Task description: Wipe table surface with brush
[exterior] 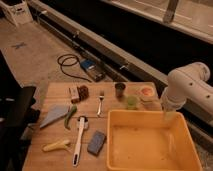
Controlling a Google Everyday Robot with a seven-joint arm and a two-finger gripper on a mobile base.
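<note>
The light brown wooden table surface (57,91) fills the lower part of the camera view. The long white brush (79,140) lies flat on its left half, darker end towards the far side, between a short yellow-handled tool (56,145) and a blue-grey block (96,142). My white arm (186,90) reaches in from the right. My gripper (168,116) hangs at the far right corner of the big yellow tub (182,135), far from the brush and not touching it.
On the table stand a fork (101,102), a green utensil (70,116), a grey-blue wedge (54,116), small brown boxes (79,93), a dark cup (120,89), a green cup (131,101) and an orange bowl (146,92). A black chair (15,117) stands at the left.
</note>
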